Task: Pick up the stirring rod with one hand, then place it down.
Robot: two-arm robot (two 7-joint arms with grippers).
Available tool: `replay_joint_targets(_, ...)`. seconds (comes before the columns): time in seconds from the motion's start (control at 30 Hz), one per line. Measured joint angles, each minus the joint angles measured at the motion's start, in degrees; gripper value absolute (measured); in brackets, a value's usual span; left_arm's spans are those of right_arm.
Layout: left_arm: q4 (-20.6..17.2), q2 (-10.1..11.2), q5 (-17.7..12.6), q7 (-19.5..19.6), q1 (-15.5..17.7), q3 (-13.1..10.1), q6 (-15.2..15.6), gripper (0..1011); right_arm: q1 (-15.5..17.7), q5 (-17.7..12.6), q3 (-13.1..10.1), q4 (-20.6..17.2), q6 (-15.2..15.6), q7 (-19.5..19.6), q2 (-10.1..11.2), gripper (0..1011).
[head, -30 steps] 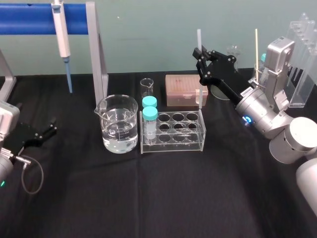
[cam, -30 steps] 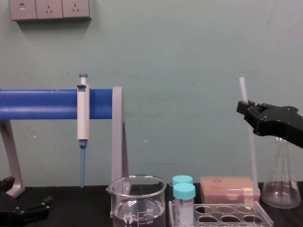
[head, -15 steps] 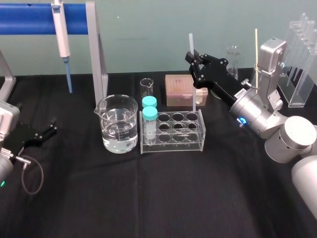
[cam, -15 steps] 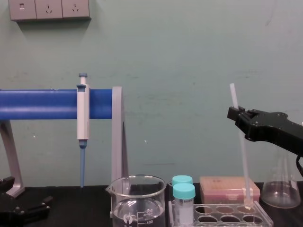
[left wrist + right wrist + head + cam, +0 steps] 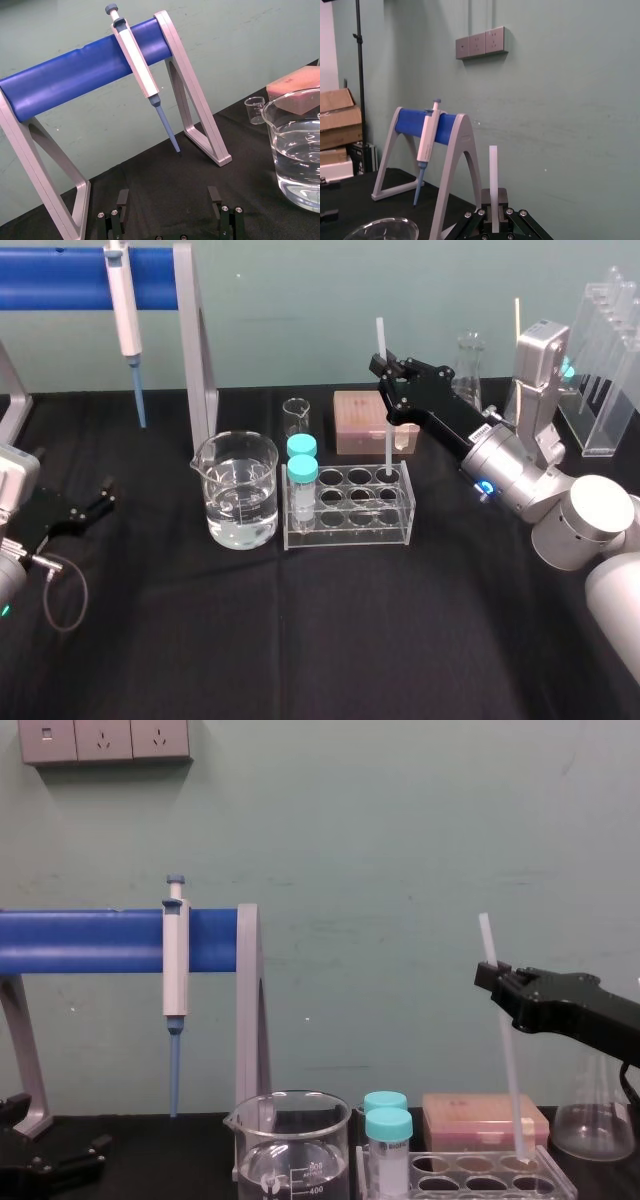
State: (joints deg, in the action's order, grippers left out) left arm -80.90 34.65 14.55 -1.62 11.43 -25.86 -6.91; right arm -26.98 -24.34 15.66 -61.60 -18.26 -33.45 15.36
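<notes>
The stirring rod (image 5: 388, 445) is a thin whitish stick held nearly upright, tilted slightly. My right gripper (image 5: 382, 368) is shut on its upper part, above the clear tube rack (image 5: 347, 532). The rod's lower end reaches the rack's back right hole. In the chest view the rod (image 5: 508, 1070) slants down from the right gripper (image 5: 490, 972) to the rack. The right wrist view shows the rod (image 5: 493, 175) sticking up from between the closed fingers. My left gripper (image 5: 95, 502) rests at the far left of the table, open with nothing between its fingers (image 5: 122, 200).
A water-filled beaker (image 5: 240, 490) stands left of the rack, which holds two teal-capped tubes (image 5: 301, 475). Behind are a small beaker (image 5: 297, 415), a pink box (image 5: 360, 420) and a flask (image 5: 468, 355). A pipette (image 5: 125, 310) hangs on the blue stand (image 5: 60, 275).
My right gripper has carried the rod leftward and lower, bringing its bottom end from behind the rack to the back right hole. The left arm has not moved.
</notes>
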Motion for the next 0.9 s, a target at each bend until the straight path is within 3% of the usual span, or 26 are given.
replay_joint_targets(0.9, 0.0, 0.0, 0.0, 0.0, 0.0, 0.0, 0.0, 1000, -4.07, 0.06, 1.63, 9.8, -0.87, -3.05, -1.06, 68)
